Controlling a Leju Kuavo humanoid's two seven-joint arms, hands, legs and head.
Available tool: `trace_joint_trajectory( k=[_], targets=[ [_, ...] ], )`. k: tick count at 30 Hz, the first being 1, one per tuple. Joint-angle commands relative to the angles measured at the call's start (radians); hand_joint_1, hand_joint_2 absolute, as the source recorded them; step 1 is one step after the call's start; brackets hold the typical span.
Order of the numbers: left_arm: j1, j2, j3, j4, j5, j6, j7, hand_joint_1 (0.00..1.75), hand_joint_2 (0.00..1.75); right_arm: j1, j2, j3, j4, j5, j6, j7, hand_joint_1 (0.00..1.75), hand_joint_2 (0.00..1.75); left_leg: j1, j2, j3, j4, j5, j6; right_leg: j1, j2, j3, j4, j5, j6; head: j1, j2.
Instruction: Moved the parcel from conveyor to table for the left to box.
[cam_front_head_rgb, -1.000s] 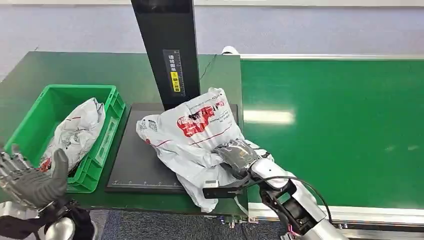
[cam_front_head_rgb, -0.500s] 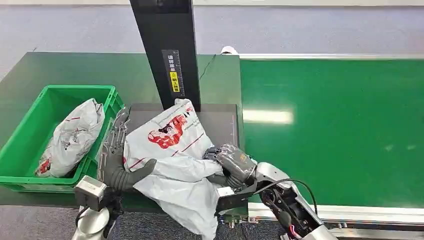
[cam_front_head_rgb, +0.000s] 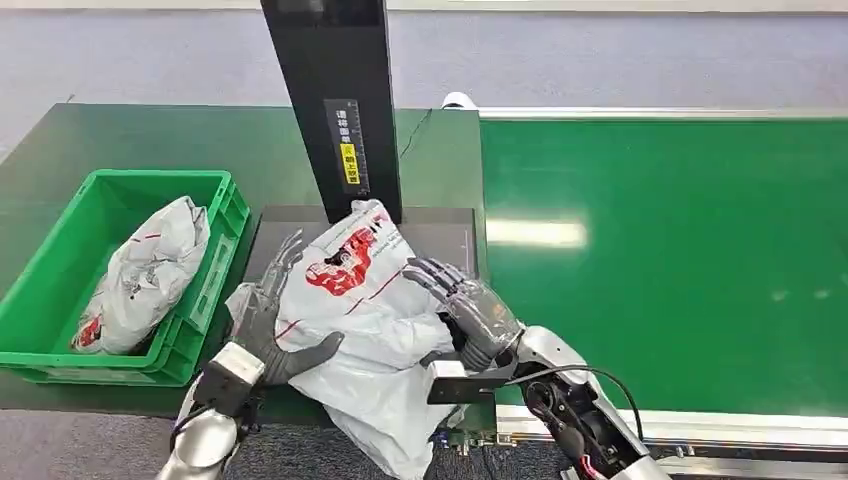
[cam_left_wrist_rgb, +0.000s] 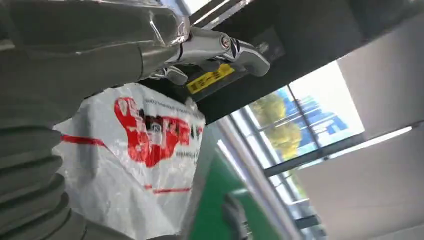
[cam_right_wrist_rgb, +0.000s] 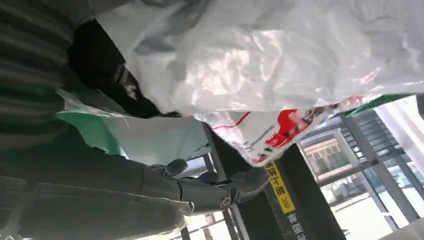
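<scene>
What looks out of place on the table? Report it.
The parcel lies crumpled on the black mat, its lower end hanging over the table's front edge. The left hand and right hand flank it, fingers spread. Nothing looks spilled or torn.

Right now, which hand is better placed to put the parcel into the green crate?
Left. The left hand lies against the parcel on the side facing the green crate. The right hand is spread open on the conveyor side, farther from the crate.

Crinkled glossy plastic parcel (cam_front_head_rgb: 360, 300), matt black plate (cam_front_head_rgb: 440, 232), smooth green plastic crate (cam_front_head_rgb: 60, 250).
</scene>
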Motion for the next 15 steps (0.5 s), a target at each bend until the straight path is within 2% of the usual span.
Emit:
trace_joint_trajectory(
  k=[1, 4, 8, 9, 12, 15],
  targets=[
    [-0.031, 0.041, -0.080, 0.118, -0.087, 0.023, 0.059, 0.00, 1.75, 0.010, 0.001, -0.026, -0.001, 0.005, -0.014, 0.009, 0.00, 0.00, 0.000, -0.002, 0.002, -0.002, 0.000, 0.000, 0.000, -0.002, 0.003, -0.001, 0.000, 0.000, 0.000, 0.000],
    [-0.035, 0.047, -0.092, 0.120, -0.123, 0.034, 0.073, 0.00, 1.75, 0.014, 0.005, -0.031, -0.001, 0.004, -0.022, 0.010, 0.00, 0.00, 0.000, 0.000, 0.002, -0.002, 0.000, 0.000, 0.000, -0.001, 0.002, -0.002, 0.000, 0.000, 0.000, 0.000],
    [-0.048, 0.058, -0.169, 0.145, -0.370, 0.097, 0.216, 0.00, 1.75, 0.041, 0.028, -0.070, -0.011, 0.012, -0.082, 0.054, 0.00, 0.00, 0.000, -0.002, 0.001, -0.001, 0.000, 0.000, 0.000, -0.002, 0.001, -0.001, 0.000, 0.000, 0.000, 0.000],
    [-0.056, 0.055, -0.187, 0.160, -0.430, 0.081, 0.262, 0.00, 1.75, 0.045, 0.034, -0.079, -0.019, 0.030, -0.123, 0.065, 0.00, 0.00, 0.000, -0.002, 0.002, -0.002, 0.001, 0.000, 0.000, -0.003, 0.002, -0.002, 0.000, 0.000, 0.000, 0.000],
    [-0.069, 0.045, -0.185, 0.216, -0.448, 0.003, 0.308, 0.00, 1.75, 0.044, 0.052, -0.101, -0.029, 0.003, -0.141, 0.057, 0.00, 0.00, 0.000, -0.002, 0.001, -0.001, 0.001, 0.000, 0.000, -0.002, 0.001, -0.001, 0.000, 0.000, 0.000, 0.000],
    [-0.093, 0.036, -0.179, 0.284, -0.500, -0.005, 0.341, 0.00, 1.75, 0.052, 0.065, -0.118, -0.051, -0.022, -0.172, 0.035, 0.00, 0.00, -0.001, -0.001, 0.001, -0.002, 0.000, 0.000, 0.000, -0.001, 0.002, -0.001, 0.000, 0.000, 0.000, 0.000]
  ],
)
